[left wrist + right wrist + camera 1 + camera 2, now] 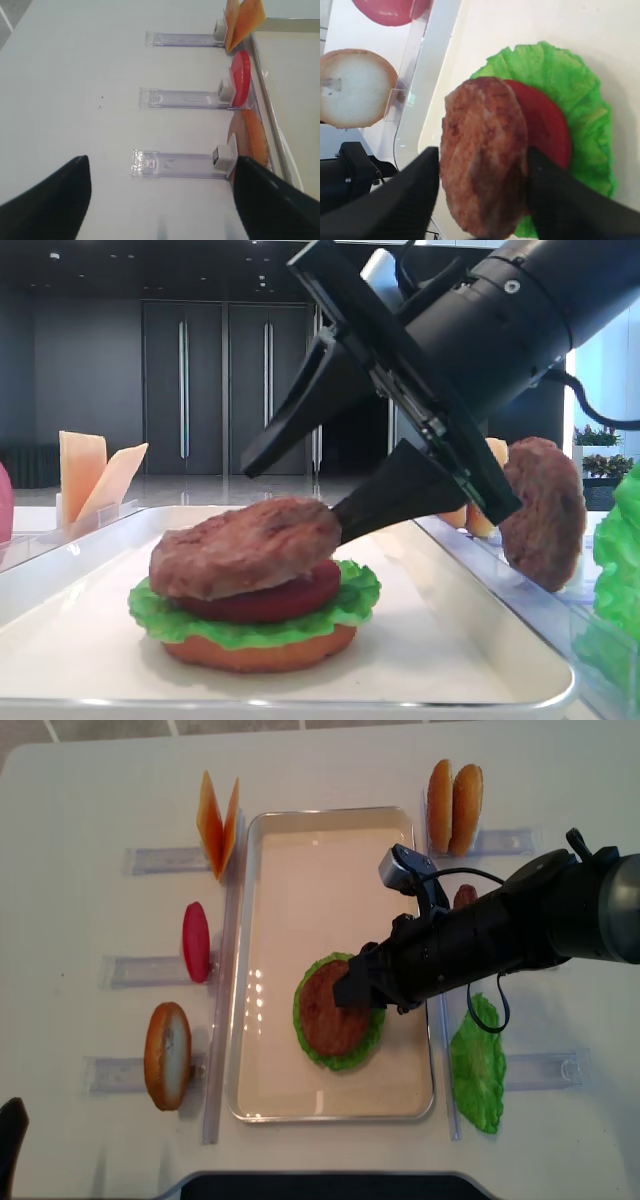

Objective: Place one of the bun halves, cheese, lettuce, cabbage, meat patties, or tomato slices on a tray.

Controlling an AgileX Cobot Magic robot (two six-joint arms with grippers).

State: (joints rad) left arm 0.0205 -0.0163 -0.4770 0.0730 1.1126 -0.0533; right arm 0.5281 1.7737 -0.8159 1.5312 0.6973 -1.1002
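On tray [270,850]: bun half [262,651], lettuce [352,602], tomato [285,602], patty [245,545]

Glossy black cylindrical right arm [520,935], matte black wedge-shaped fingers [400,495], small grey camera block [398,866], thin black cable looped alongside, one round screw head.

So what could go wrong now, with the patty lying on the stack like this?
The patty lies tilted and off-centre on the tomato, so it may slide off. One of the right gripper's fingers is very near its edge; pulling back might drag it and shift the lettuce.
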